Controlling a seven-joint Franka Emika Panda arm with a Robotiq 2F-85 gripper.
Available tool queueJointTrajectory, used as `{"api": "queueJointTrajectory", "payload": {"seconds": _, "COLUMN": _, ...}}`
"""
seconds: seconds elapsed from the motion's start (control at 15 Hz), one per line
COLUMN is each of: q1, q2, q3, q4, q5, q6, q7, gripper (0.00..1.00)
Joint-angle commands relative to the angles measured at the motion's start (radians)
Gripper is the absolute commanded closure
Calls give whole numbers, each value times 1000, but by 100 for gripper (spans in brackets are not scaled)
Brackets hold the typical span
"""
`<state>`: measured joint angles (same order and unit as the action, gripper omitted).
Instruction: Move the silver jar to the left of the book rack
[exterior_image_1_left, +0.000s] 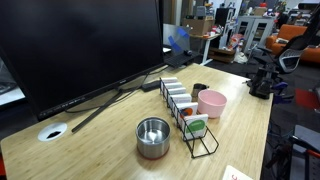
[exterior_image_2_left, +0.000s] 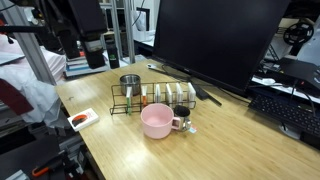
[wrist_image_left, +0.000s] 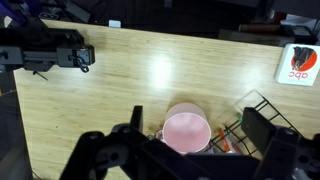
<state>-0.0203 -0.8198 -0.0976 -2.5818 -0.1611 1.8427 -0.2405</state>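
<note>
The silver jar (exterior_image_1_left: 153, 137) is a short round metal pot standing on the wooden table, touching or almost touching one end of the black wire book rack (exterior_image_1_left: 190, 110). Both exterior views show it; in the second one the silver jar (exterior_image_2_left: 130, 82) stands behind the book rack (exterior_image_2_left: 155, 97). In the wrist view my gripper (wrist_image_left: 200, 120) is open and empty, high above the table. The edge of the rack (wrist_image_left: 262, 118) shows there, and the jar is out of view.
A pink cup (exterior_image_1_left: 211, 103) stands beside the rack and lies directly under the gripper in the wrist view (wrist_image_left: 186, 132). A large black monitor (exterior_image_1_left: 80, 45) stands behind. A red-and-white card (exterior_image_2_left: 80, 120) lies near the table edge. A black device (wrist_image_left: 50, 55) sits at one table end.
</note>
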Motion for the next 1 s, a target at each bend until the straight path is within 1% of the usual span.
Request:
{"api": "queueJointTrajectory", "payload": {"seconds": 0.0, "q1": 5, "q2": 0, "q3": -3, "q4": 3, "q5": -2, "q6": -3, "q7": 3, "gripper": 0}}
{"api": "queueJointTrajectory", "payload": {"seconds": 0.2, "q1": 5, "q2": 0, "q3": -3, "q4": 3, "q5": -2, "q6": -3, "q7": 3, "gripper": 0}}
{"api": "queueJointTrajectory", "payload": {"seconds": 0.33, "q1": -2, "q2": 53, "q3": -6, "q4": 27, "q5": 17, "q6": -21, "q7": 33, "gripper": 0}}
{"api": "queueJointTrajectory", "payload": {"seconds": 0.47, "q1": -6, "q2": 99, "q3": -9, "q4": 38, "q5": 26, "q6": 6, "q7": 64, "gripper": 0}}
{"api": "queueJointTrajectory", "payload": {"seconds": 0.67, "q1": 1, "q2": 200, "q3": -12, "q4": 63, "q5": 46, "q6": 54, "q7": 85, "gripper": 0}}
{"api": "queueJointTrajectory", "payload": {"seconds": 0.93, "q1": 4, "q2": 349, "q3": -11, "q4": 100, "q5": 87, "q6": 135, "q7": 80, "gripper": 0}}
